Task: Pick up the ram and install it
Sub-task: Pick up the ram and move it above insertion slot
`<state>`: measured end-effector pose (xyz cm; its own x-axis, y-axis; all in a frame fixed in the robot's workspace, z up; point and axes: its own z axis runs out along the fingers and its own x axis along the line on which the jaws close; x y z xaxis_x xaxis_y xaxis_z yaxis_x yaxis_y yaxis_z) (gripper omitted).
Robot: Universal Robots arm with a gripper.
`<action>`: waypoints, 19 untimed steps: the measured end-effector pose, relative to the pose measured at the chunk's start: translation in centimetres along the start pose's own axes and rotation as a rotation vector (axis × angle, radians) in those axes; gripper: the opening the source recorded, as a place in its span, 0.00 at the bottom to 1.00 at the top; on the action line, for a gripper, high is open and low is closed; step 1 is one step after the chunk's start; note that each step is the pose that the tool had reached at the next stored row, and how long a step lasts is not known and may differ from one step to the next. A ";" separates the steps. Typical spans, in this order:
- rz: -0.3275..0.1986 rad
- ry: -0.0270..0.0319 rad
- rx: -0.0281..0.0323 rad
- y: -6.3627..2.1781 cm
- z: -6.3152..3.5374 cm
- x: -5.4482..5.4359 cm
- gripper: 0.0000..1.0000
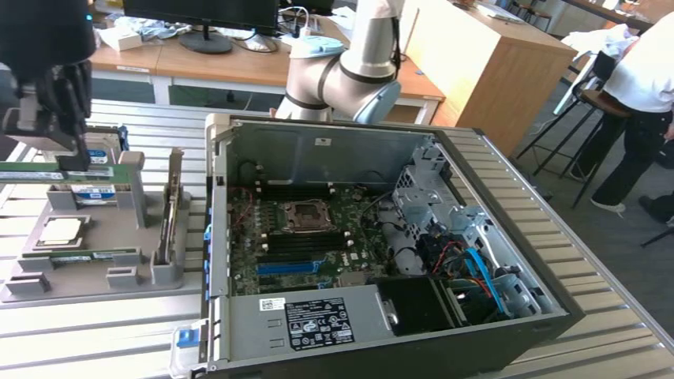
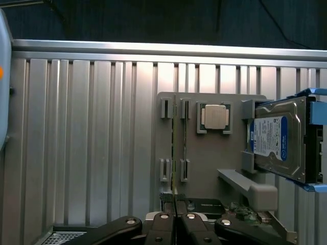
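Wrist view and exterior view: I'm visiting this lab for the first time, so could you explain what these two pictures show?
The machine is one robot arm with a gripper, a two-fingered clamp. The exterior view comes from a camera off the arm; the wrist view from a camera on its wrist, looking past the black fingers. On the ribbed metal table stand an open computer case and a grey tray carrying a square silver processor chip and a blue-labelled hard drive. The gripper is shut on the ram, a long green memory stick, held above the tray.
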<state>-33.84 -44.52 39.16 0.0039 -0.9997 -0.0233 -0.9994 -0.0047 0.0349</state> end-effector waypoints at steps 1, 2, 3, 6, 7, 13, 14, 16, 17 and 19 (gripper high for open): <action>0.000 0.0001 0.0000 -0.26 -0.01 0.0 0.11; 0.000 0.0001 -0.0001 -0.51 -0.02 0.0 0.11; 0.000 0.0001 -0.0001 -0.78 -0.03 0.0 0.11; 0.000 -0.0001 0.0001 -1.63 -0.05 0.0 0.11; 0.000 0.0000 0.0001 -1.91 -0.06 0.0 0.11; 0.000 0.0000 0.0000 -3.64 -0.12 0.0 0.11; 0.000 0.0000 0.0000 -3.93 -0.14 0.0 0.11; 0.000 0.0000 0.0000 -4.52 -0.16 0.0 0.11; 0.000 0.0000 0.0000 -4.81 -0.17 0.0 0.11; 0.000 -0.0001 0.0001 -5.44 -0.19 0.0 0.11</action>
<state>-28.40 -44.51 39.15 0.0039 -0.9997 -0.0233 -0.9994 -0.0047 0.0348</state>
